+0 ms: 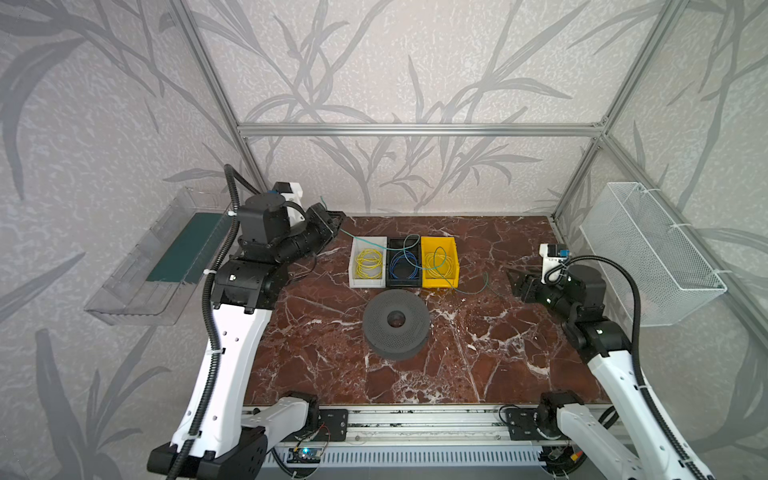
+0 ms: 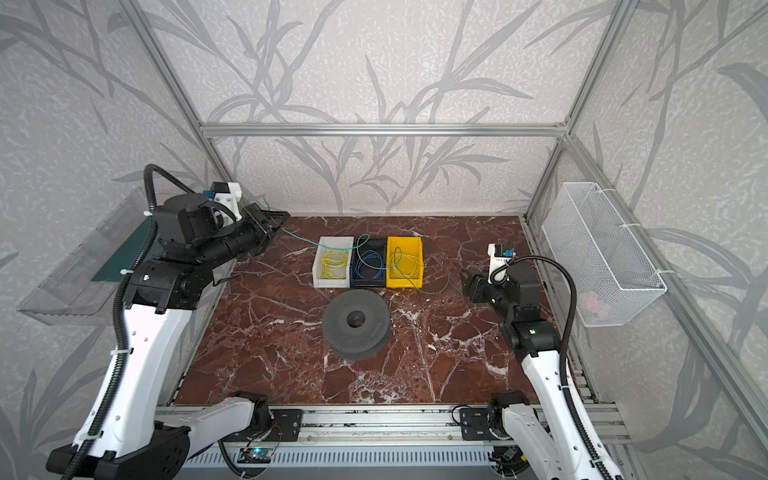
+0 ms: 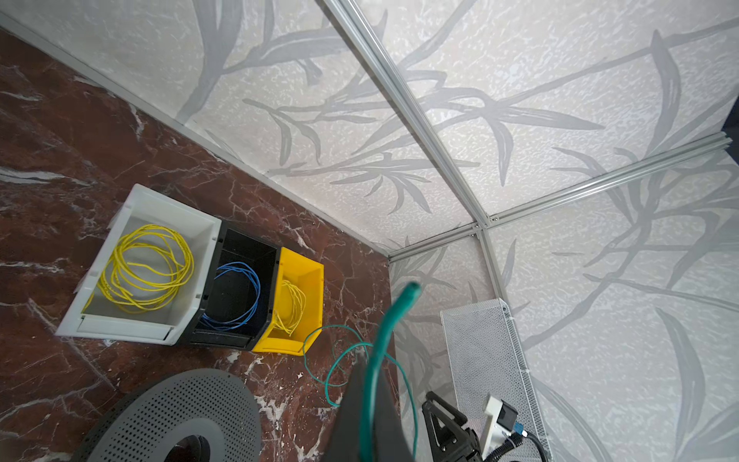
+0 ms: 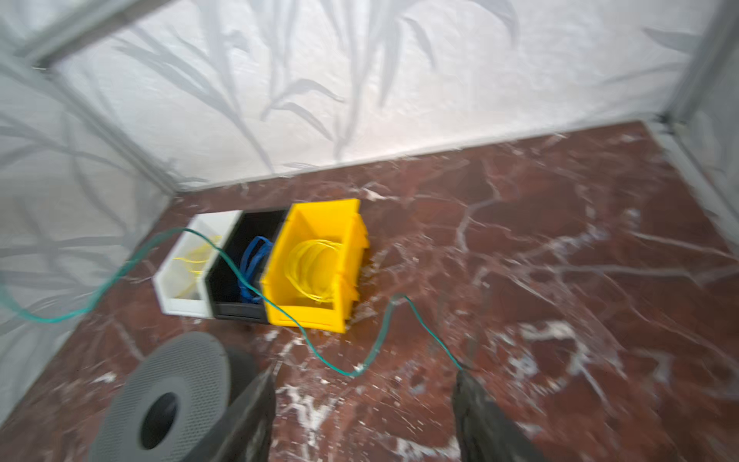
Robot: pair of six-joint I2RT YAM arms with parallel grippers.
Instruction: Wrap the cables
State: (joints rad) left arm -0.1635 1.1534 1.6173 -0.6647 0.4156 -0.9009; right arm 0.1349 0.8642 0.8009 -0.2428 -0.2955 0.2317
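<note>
- The left gripper (image 1: 334, 222), raised over the far left corner of the red-brown marbled tabletop (image 1: 498, 357), was clamped shut on one end of the long, thin teal-green wire (image 1: 368, 244).
- From that hold the wire crossed over the white plastic bin (image 1: 365, 283), the black plastic bin (image 1: 403, 284) and the yellow plastic bin (image 1: 432, 282). It then dropped to the tabletop and curved toward the right gripper (image 1: 515, 277).
- The right gripper was moving well above the tabletop with its jaws well apart and nothing between them.
- The step in hand looked like taking a fresh hold on the slack near the free end, ready to lay a loop.
- To do it well, the jaws should close where the wire lay flat on bare tabletop, clear of the yellow bin.
- The left hold should stay firm, and the run should be lifted clear of the bin rims, since a springy wire could snag there or drag out the coils inside.
- Only the left wrist view showed the grip itself, with the wire pinched between shut fingers (image 3: 352, 416), a short stub poking past, and loose loops beyond the yellow bin.
- Only the right wrist view, though blurred, showed the wire's tail reaching one fingertip (image 4: 466, 384); whether it touched could not be told.
- Only the top views showed both arms at once, with the dark grey perforated spool (image 2: 355, 328) between them.
</note>
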